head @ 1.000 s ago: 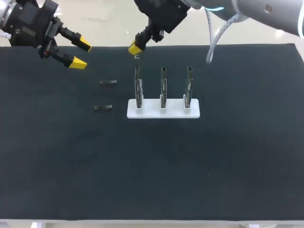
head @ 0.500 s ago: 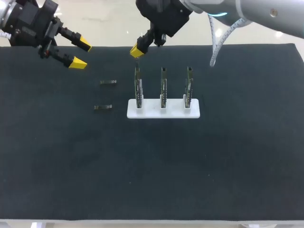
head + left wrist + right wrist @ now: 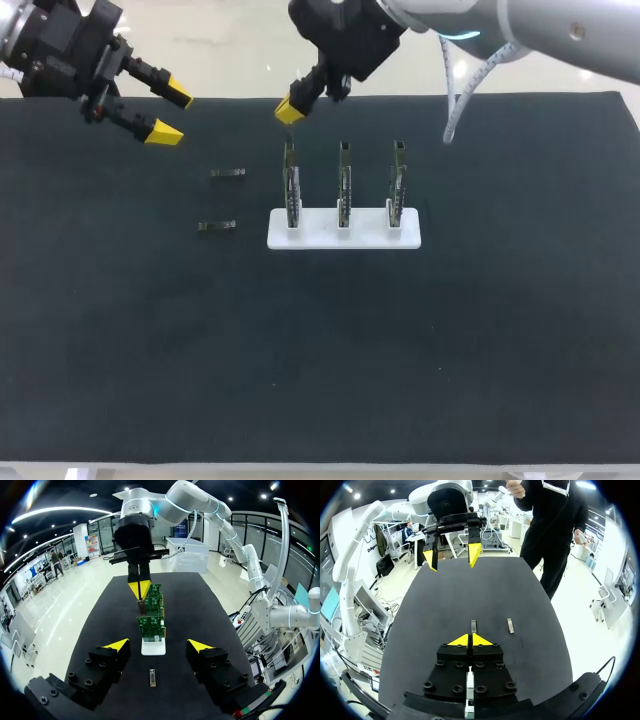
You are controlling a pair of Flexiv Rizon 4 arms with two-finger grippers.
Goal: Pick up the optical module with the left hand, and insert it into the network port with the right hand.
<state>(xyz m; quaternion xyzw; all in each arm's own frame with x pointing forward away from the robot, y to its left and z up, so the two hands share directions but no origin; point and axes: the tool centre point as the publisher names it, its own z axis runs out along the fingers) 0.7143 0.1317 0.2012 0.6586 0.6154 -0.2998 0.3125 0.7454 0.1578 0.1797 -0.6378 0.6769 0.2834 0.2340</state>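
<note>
Hanging over the counter's (image 3: 400, 350) far left corner, the left pincer (image 3: 170, 114) stands wide, and the right pincer (image 3: 290, 108), pressed tip to tip, hangs near three boards (image 3: 343, 185) upright in a white holder (image 3: 343, 238). The head view shows one optical module (image 3: 228, 173) and a second module (image 3: 217, 227) lying flat left of the holder, while the left wrist view catches only a single module (image 3: 152, 677), under its own pincer.

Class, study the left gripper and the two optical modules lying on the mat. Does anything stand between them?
Nothing visible does. The left gripper hangs open; only bare mat lies between it and the far optical module and the near optical module. The right gripper is off to the side, over the circuit boards.
</note>
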